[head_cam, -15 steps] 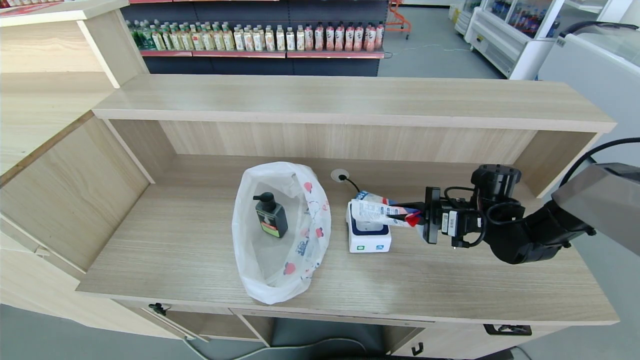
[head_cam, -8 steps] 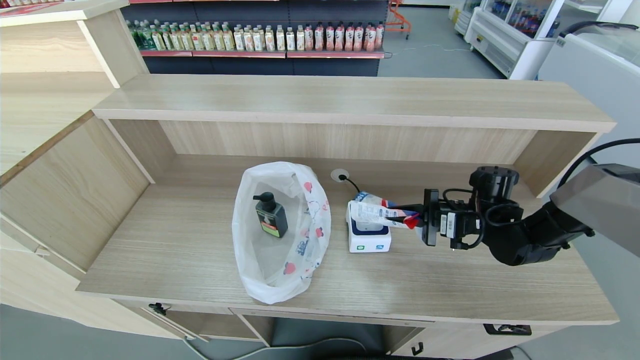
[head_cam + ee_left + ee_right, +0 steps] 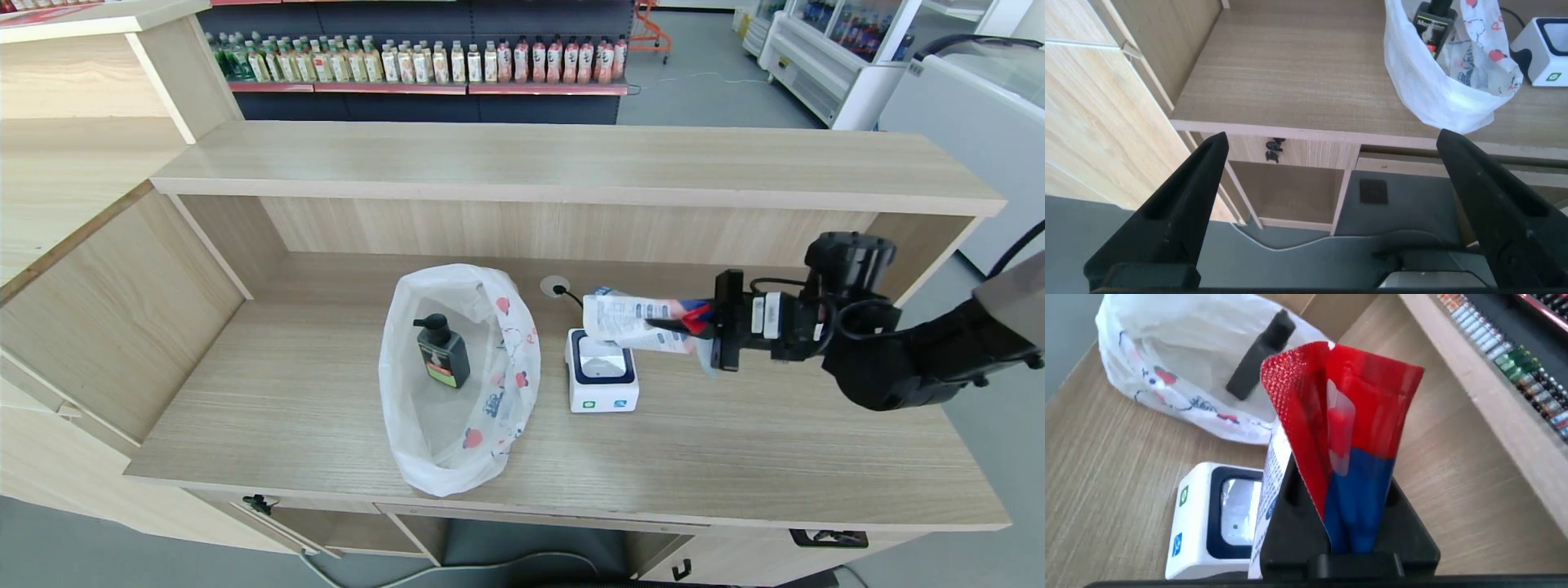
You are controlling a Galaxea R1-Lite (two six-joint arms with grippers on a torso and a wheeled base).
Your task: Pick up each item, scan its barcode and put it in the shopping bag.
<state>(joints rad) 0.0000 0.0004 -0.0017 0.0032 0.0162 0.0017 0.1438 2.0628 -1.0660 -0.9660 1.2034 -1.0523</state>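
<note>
Right gripper (image 3: 678, 327) clenched on the crimped red end of a pouch (image 3: 637, 321), a soft, flat foil packet: red and blue at the sealed end, white body with fine dark print too small to read. The pouch is held lying sideways in the air over the far edge of the scanner (image 3: 602, 380). In the right wrist view the pouch (image 3: 1347, 457) stands up between the black jaws, its top seam ridged. The scanner is a white rounded box with a dark-framed glass window and small green and blue stickers on its front face; a black cable (image 3: 574, 300) runs from behind it to a round port in the counter (image 3: 735, 457), pale wood-grain laminate. Just left of the scanner, the shopping bag (image 3: 490, 384) is thin crinkled white plastic with red prints and some blue lettering, mouth open. Inside lies a dark pump bottle (image 3: 442, 353) with a red-and-green label, unreadable. Left gripper (image 3: 1333, 139) is released, fingers spread wide, off the counter's near edge.
</note>
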